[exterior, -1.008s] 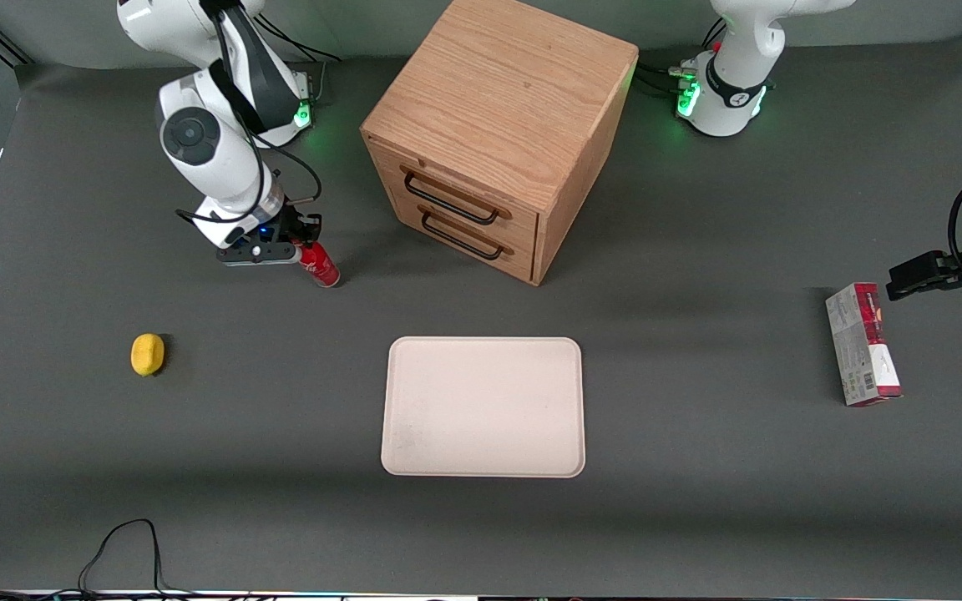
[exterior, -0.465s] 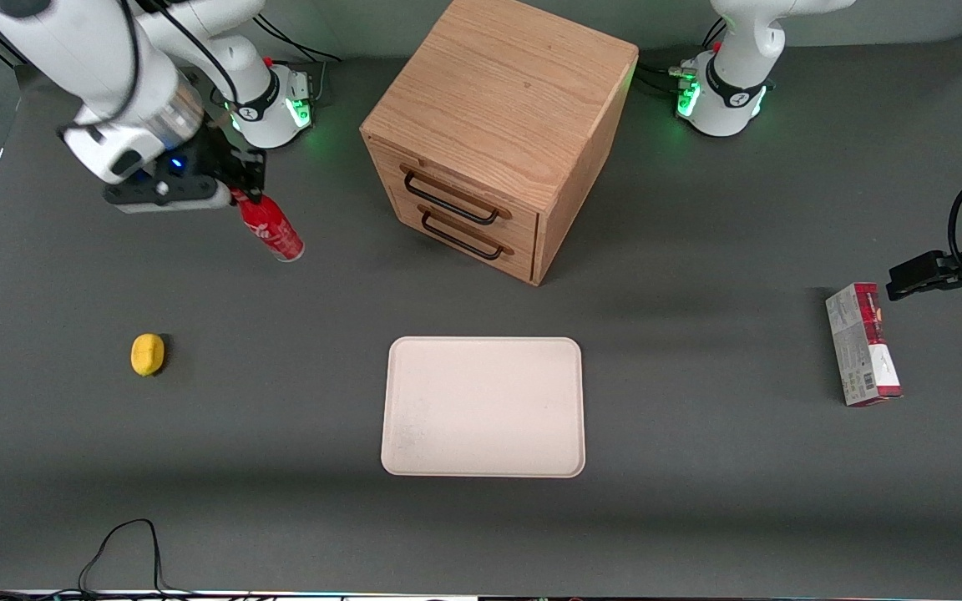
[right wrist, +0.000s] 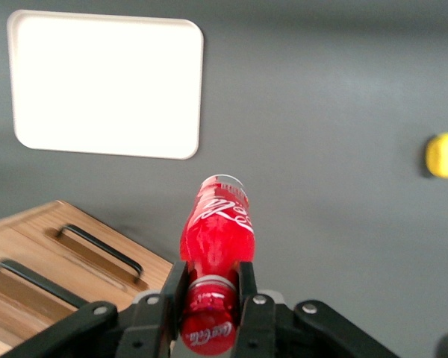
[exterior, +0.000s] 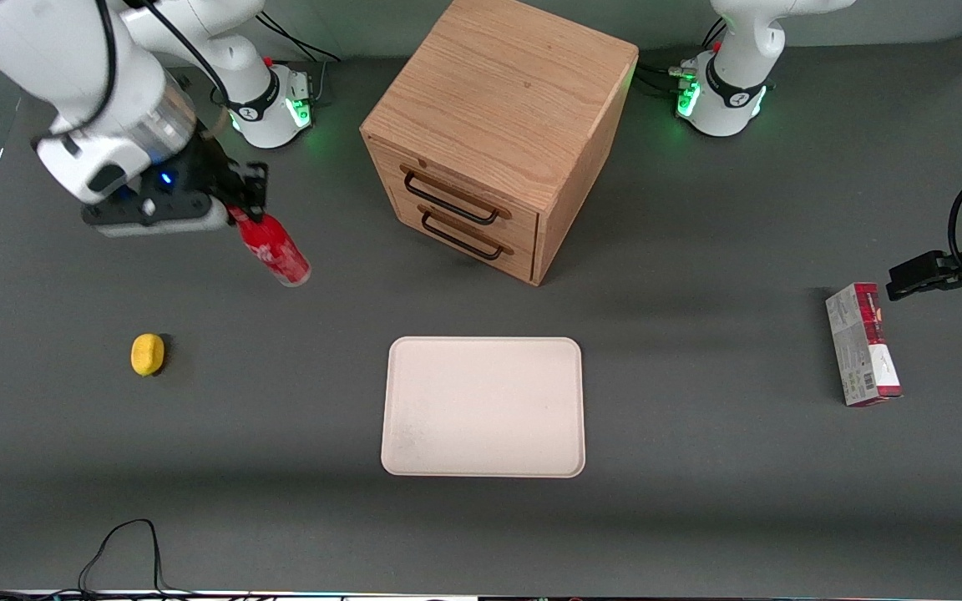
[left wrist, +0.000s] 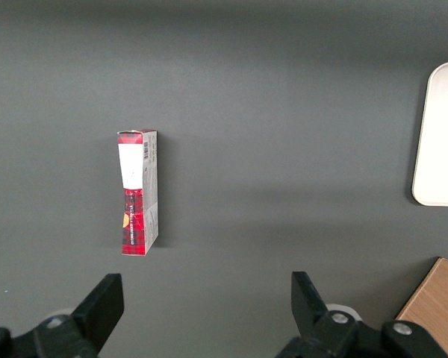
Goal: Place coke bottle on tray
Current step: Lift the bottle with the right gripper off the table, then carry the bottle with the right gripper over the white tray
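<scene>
Clenched on the neck of the small slim bright red coke bottle (exterior: pixel 274 247), just under the red cap: black two-finger claw (exterior: pixel 239 210) of the working right arm, raised clear of the dark grey desk (exterior: pixel 698 467). Bottle tilted, cap end up between the black fingers (right wrist: pixel 248 292), base angled downward and toward the front camera, white lettering showing along its side (right wrist: pixel 222 212). Off the desk altogether, touching nothing but the claw. Well apart from the large flat cream-white rectangular tray (exterior: pixel 483 406) with rounded corners and a low raised rim, which lies flat nearer the front camera, in front of the two-drawer wooden cabinet (exterior: pixel 493 133). Bare tray surface, also seen from the right wrist (right wrist: pixel 104 86) and at the edge of the left wrist view (left wrist: pixel 440 134). Both cabinet drawers shut, black handles (exterior: pixel 452 200) one above the other. Small yellow lemon-shaped object (exterior: pixel 147 354) on the desk toward the working arm's end, nearer the front camera than the bottle, visible from the wrist too (right wrist: pixel 443 155). Red-and-grey rectangular carton (exterior: pixel 863 344) lying flat toward the parked arm's end, likewise in the left wrist view (left wrist: pixel 138 192).
</scene>
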{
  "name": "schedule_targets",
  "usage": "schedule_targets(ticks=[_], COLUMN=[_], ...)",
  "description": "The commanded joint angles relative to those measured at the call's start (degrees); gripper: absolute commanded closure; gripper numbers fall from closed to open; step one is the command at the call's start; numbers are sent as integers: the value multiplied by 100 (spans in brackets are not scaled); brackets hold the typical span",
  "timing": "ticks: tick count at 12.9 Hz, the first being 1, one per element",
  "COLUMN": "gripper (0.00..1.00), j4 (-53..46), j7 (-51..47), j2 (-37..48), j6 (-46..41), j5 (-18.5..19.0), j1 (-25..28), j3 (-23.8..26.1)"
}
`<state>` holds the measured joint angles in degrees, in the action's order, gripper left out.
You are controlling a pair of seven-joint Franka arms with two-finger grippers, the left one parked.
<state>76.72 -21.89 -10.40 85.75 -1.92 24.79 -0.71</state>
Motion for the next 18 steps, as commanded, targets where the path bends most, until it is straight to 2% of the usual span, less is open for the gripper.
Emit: schedule_targets(ticks=[1, 4, 6, 7, 15, 18], gripper=[86, 87, 91, 91, 91, 91], j4=[-2227, -3126, -3181, -3172, -3146, -3120], j7=[-96, -52, -26, -26, -17, -8], j2=[-1645, -2482, -2633, -2694, -3853, -4241], j6=[-427, -209, 64, 143, 1549, 1769], j5=[-159, -89, 313, 376, 473, 474], j1=[26, 96, 280, 351, 219, 219], j3=[228, 326, 334, 334, 273, 282])
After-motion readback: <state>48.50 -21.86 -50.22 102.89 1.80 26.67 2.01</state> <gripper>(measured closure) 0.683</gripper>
